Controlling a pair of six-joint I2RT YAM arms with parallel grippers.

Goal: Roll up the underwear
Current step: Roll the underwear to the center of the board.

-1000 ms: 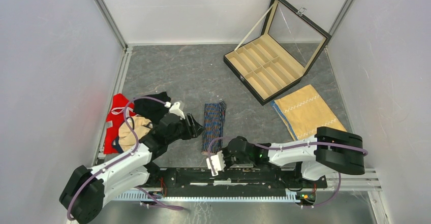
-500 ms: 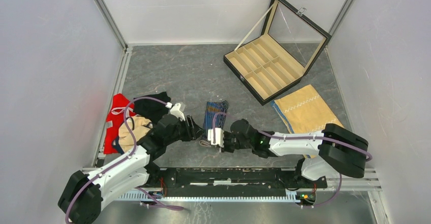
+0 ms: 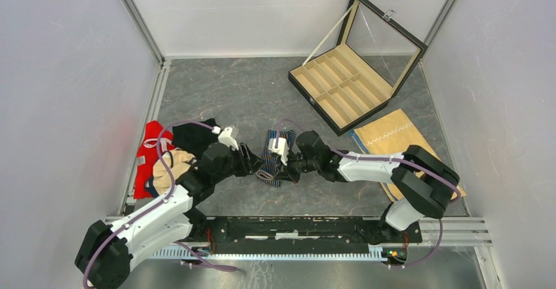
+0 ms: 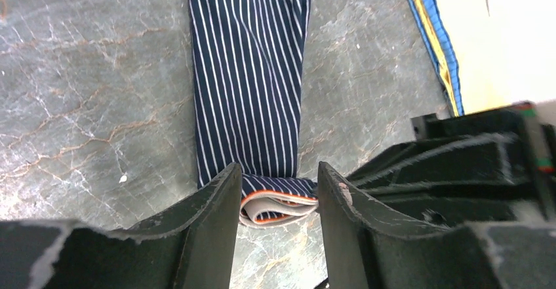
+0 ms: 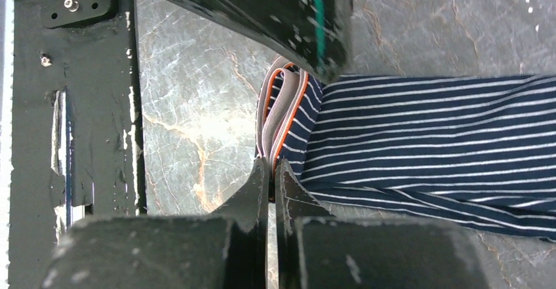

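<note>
We see the navy striped underwear (image 4: 249, 79) folded into a long strip on the grey table (image 4: 85, 73), its grey-and-orange waistband end between the part-open fingers of the left gripper (image 4: 278, 194). The right gripper (image 5: 271, 171), fingers pressed together, touches that end's corner.

Grey marbled table (image 3: 242, 96). Centre: striped navy underwear (image 3: 273, 158) lying flat in a long folded strip, near end folded over. Left edge: pile of clothes, red garment (image 3: 148, 150), black underwear (image 3: 194, 136), beige piece (image 3: 172, 166). Far right: open black divided box (image 3: 341, 92), lid up. Right, near of the box: flat tan cloth (image 3: 393, 141) with white zigzag stitching.
</note>
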